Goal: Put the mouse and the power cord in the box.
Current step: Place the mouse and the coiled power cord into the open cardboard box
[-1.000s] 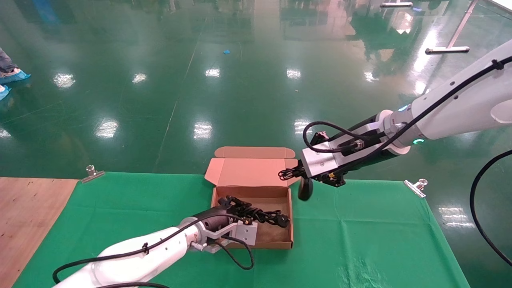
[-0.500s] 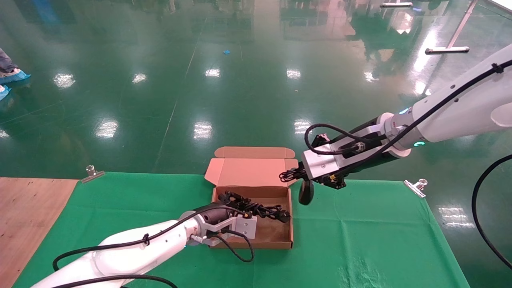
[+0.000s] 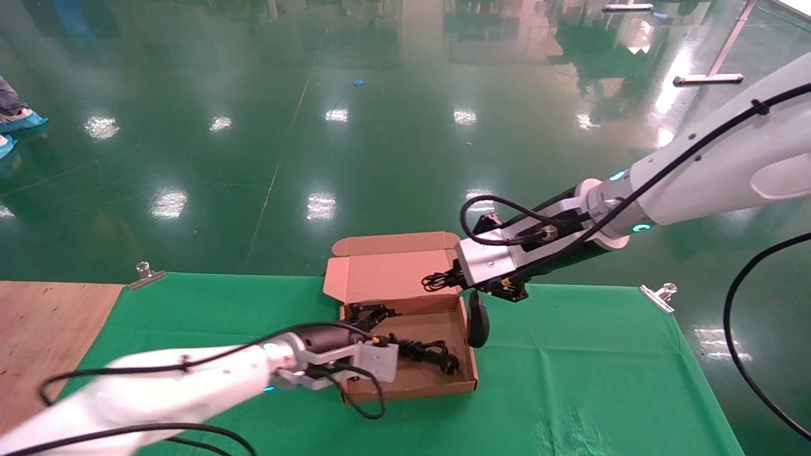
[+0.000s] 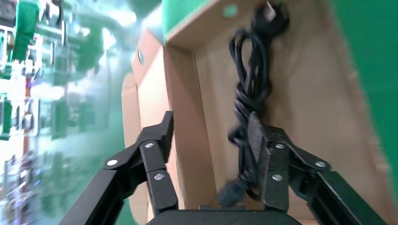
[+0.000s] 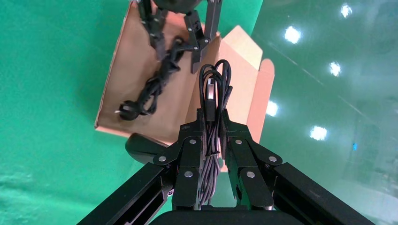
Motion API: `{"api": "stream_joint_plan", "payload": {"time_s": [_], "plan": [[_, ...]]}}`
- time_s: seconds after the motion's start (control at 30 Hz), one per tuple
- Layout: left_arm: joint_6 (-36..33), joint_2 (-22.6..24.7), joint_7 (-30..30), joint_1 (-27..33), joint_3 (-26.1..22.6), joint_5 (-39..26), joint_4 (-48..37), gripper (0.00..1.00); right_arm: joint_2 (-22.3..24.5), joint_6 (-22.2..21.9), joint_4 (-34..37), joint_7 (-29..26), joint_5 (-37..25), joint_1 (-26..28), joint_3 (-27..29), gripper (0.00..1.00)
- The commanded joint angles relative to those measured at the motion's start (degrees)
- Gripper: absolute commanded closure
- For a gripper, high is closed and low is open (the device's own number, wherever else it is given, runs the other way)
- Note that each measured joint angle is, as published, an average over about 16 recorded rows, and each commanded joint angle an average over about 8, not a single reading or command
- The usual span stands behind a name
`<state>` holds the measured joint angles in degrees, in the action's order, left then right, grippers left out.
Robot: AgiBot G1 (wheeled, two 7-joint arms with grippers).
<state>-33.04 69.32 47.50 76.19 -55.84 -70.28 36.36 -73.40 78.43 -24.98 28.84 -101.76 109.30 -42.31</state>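
Cord (image 3: pixel 423 350) lies in the box (image 3: pixel 466 329) near the desk's far edge, left gripper (image 4: pixel 211 136) fingers released around it. Right gripper (image 5: pixel 213 123) clenches the mouse (image 3: pixel 478 322) cable; the mouse dangles at the box's right wall and could catch the rim, dropping outside.

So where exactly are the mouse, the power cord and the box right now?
mouse (image 3: pixel 478 324), head view, on its black body hanging beside the box's right wall.
power cord (image 4: pixel 252 89), left wrist view, on the knotted middle of the bundle.
box (image 3: pixel 388 275), head view, on the open lid's inner face.
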Motion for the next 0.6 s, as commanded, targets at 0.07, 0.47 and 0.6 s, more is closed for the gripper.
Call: {"api": "stream_joint_plan", "payload": {"time_s": [0.07,0.47,0.6], "plan": [[-4.0,-3.4,-0.2,-0.3,1.1,2.2,3.1,0.0,-0.7,-0.1,-0.1,-0.4,0.0,-0.1,-0.1,1.0],[-7.4,-21.3,-7.7,-4.7,4.5,8.1,21.5,0.0,-4.5,-3.2,-2.9,-2.6,0.8,-2.0,-2.3,1.0],[-7.6,-26.4,-10.1,-6.3,5.6,10.1,25.5,0.0,-4.9,-6.2,-5.3,-4.0,1.6,-4.1,-5.1,1.0]]}}
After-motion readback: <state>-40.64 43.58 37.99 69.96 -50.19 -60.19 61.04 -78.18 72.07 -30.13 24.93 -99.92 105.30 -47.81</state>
